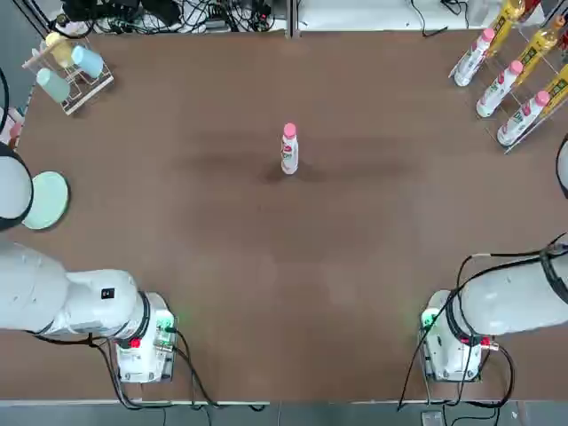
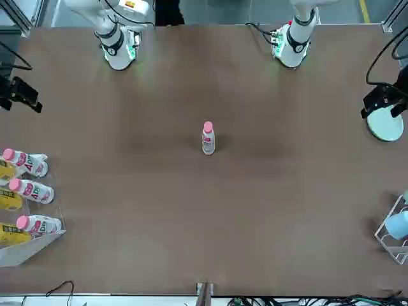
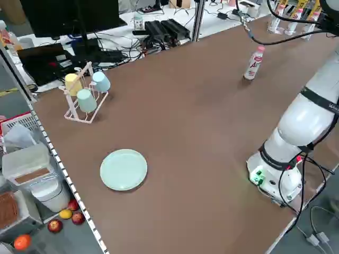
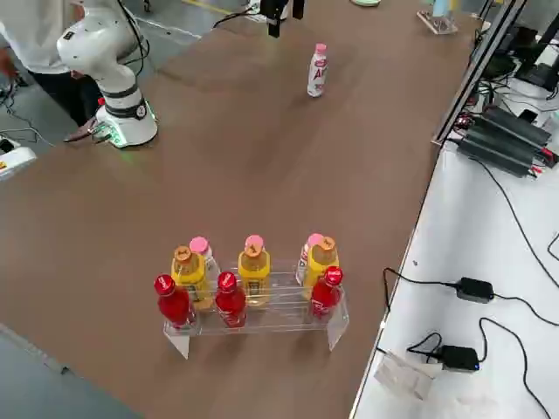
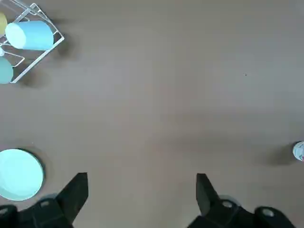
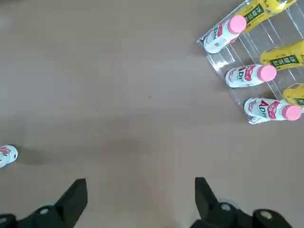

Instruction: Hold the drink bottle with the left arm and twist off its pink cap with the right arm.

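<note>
The drink bottle (image 1: 289,156) stands upright in the middle of the table, white with a red-and-green label, and nothing touches it. Its pink cap (image 1: 289,131) sits on the neck. The front view shows the same bottle (image 2: 208,143) and cap (image 2: 208,127). My left gripper (image 5: 140,190) is open and holds nothing; it hangs high over the table's left side, with the bottle (image 5: 299,151) far off to its side. My right gripper (image 6: 140,192) is likewise open and holds nothing, high over the right side, and the bottle (image 6: 5,156) lies far from it.
A clear rack (image 1: 532,106) of yellow and white pink-capped bottles stands at the back right. A wire cup rack (image 1: 69,69) is at the back left, and a pale green plate (image 1: 46,200) lies at the left edge. A person (image 4: 35,35) stands beside the table.
</note>
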Robot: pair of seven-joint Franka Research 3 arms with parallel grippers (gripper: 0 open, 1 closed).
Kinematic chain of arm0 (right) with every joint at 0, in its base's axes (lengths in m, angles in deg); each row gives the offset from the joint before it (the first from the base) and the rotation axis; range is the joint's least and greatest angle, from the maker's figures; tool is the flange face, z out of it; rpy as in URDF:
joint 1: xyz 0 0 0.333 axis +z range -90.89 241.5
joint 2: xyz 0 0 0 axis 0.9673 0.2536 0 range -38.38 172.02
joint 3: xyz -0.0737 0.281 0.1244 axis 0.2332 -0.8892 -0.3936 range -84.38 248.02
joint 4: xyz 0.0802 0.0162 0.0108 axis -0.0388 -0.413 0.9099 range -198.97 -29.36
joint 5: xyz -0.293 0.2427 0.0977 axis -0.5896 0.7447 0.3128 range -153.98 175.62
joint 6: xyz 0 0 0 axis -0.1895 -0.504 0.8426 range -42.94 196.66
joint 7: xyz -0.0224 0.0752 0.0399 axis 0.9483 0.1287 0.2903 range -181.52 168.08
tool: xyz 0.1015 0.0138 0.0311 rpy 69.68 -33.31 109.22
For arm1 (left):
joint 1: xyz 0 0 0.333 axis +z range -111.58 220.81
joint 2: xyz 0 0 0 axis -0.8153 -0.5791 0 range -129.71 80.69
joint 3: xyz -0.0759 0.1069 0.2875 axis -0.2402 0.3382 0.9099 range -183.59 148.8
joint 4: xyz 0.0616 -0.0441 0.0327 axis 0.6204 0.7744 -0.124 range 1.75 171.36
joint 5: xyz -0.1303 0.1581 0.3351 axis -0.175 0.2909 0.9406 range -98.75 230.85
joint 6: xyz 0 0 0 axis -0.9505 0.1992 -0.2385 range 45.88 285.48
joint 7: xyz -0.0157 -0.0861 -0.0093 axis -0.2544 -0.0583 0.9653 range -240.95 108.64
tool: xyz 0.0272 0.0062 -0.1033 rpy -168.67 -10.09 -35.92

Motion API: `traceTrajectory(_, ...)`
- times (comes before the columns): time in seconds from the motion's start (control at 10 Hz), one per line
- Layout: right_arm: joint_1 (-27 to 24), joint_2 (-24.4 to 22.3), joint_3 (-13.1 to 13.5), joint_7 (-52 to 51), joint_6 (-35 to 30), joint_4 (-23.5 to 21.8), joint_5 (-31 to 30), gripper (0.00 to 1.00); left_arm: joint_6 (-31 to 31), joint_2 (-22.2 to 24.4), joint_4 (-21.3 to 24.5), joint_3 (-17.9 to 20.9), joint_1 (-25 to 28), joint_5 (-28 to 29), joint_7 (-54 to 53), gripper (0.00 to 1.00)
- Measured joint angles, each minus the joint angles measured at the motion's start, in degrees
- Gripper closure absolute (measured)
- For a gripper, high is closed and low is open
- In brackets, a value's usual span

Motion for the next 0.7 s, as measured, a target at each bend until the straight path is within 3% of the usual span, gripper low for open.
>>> traceTrajectory(0.4,0.0,0.0,0.0,0.0,0.0,0.0,0.0,0.0,0.0,-0.6,0.0,-0.1,0.0,-0.3,-3.6,0.0)
traceTrajectory(0.7,0.0,0.0,0.0,0.0,0.0,0.0,0.0,0.0,1.2,-3.0,0.0,-0.6,0.0,-6.7,-8.8,0.0)
